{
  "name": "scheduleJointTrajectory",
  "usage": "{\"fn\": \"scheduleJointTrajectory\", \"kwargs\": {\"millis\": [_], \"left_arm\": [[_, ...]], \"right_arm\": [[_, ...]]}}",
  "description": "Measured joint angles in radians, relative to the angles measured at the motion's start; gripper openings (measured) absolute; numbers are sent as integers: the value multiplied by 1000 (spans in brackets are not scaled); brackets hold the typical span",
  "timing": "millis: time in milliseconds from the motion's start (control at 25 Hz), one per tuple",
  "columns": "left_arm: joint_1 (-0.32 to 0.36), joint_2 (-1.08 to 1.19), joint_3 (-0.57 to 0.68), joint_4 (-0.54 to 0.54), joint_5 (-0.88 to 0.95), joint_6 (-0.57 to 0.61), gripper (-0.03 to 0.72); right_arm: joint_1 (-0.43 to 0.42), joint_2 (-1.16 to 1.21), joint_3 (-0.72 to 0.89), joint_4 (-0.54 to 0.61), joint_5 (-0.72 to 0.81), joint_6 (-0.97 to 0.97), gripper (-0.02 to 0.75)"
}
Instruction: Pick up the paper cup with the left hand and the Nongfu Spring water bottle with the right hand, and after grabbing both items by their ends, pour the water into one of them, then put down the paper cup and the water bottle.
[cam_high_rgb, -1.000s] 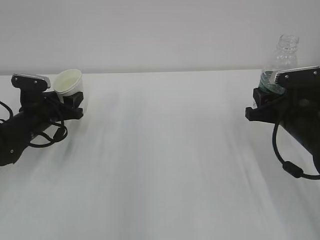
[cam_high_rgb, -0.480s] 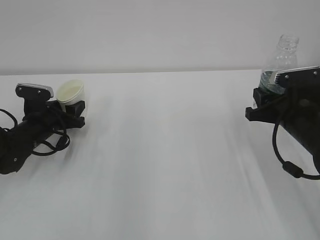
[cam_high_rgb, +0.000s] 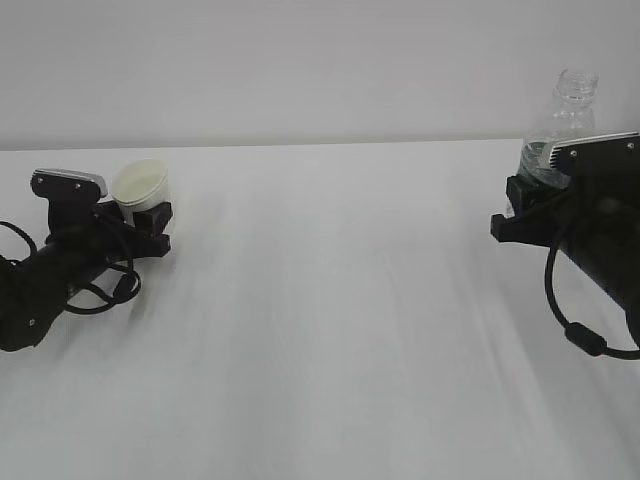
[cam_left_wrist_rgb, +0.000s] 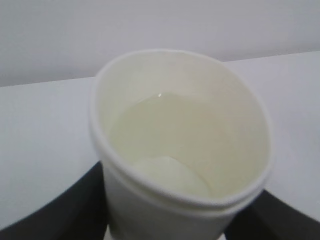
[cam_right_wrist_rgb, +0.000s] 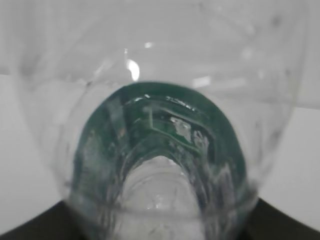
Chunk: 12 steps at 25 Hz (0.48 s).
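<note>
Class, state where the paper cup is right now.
In the exterior view the paper cup is at the far left, on the white table, between the left hand's fingers.

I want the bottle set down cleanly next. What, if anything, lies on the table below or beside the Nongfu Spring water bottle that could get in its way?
Nothing visible does. The Nongfu Spring water bottle sits upright between the right hand's fingers at the table's right edge; the paper cup is far left.

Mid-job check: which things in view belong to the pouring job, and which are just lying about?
Part of the job:
- paper cup, in the left gripper
- water inside the cup
- Nongfu Spring water bottle, upright in the right gripper

Just lying about:
- nothing; only the white table that carries it all
</note>
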Motion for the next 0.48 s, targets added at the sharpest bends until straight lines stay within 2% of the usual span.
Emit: {"fn": "scheduleJointTrajectory", "kwargs": {"millis": [160,480], "left_arm": [[0,0,0,-2,0,0,564],[0,0,0,-6,0,0,587]], "right_arm": [[0,0,0,0,0,0,358],[0,0,0,0,0,0,358]]}}
